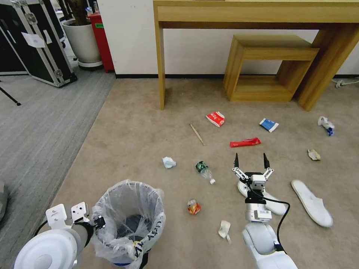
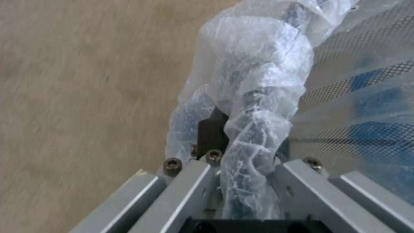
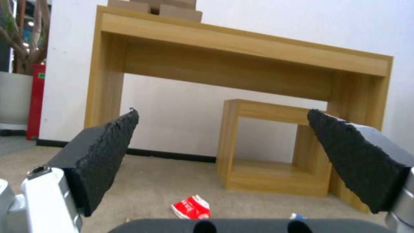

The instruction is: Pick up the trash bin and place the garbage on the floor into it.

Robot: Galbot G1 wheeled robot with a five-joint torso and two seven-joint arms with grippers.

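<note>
At lower left, left gripper (image 1: 98, 222) jaws clenched on trash bin (image 1: 127, 220) rim; right gripper (image 1: 251, 163) jaws released above floor (image 1: 142, 123), near red wrapper (image 1: 245, 142).

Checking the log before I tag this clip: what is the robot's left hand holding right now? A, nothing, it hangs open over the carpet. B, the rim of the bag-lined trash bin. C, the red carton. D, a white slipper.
B: the left hand is shut on the bag-covered rim of the trash bin, and the left wrist view shows the crinkly bag pinched between its fingers.
</note>
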